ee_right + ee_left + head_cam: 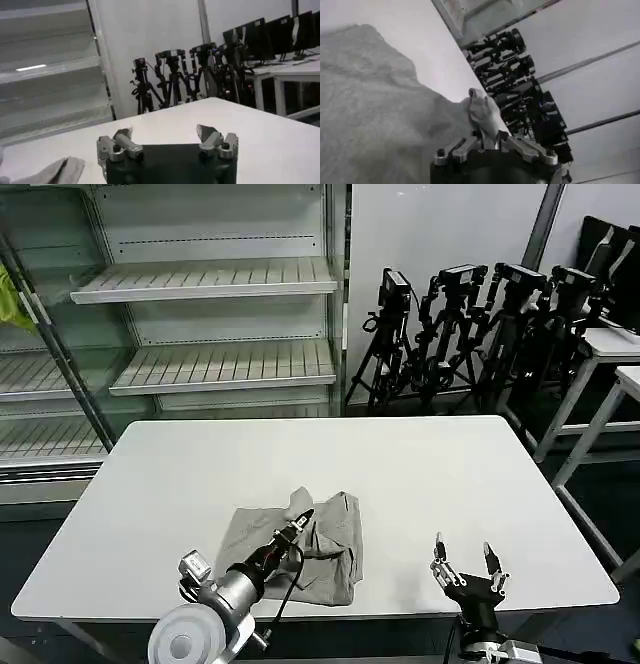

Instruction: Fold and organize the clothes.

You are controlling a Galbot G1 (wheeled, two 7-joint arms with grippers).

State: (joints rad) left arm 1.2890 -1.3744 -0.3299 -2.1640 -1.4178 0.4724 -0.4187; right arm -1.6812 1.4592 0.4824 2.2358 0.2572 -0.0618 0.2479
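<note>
The light grey T-shirt (pixel 300 549) lies crumpled and partly folded on the white table (pixel 420 474), near the front edge left of centre. My left gripper (pixel 298 526) is over its middle, shut on a pinched fold of the fabric, which stands up as a small tuft (pixel 482 111) between the fingers. In the left wrist view the rest of the shirt (pixel 375 105) spreads wrinkled beneath. My right gripper (pixel 465 562) hovers open near the table's front right edge, with nothing between its fingers (pixel 123 137). A corner of the shirt (pixel 55 172) shows off to its side.
An empty white shelving unit (pixel 220 324) stands behind the table on the left. Several black camera tripods (pixel 470 324) crowd the back right, beside another white table (pixel 610 344). A yellow-green cloth (pixel 12 302) hangs at the far left.
</note>
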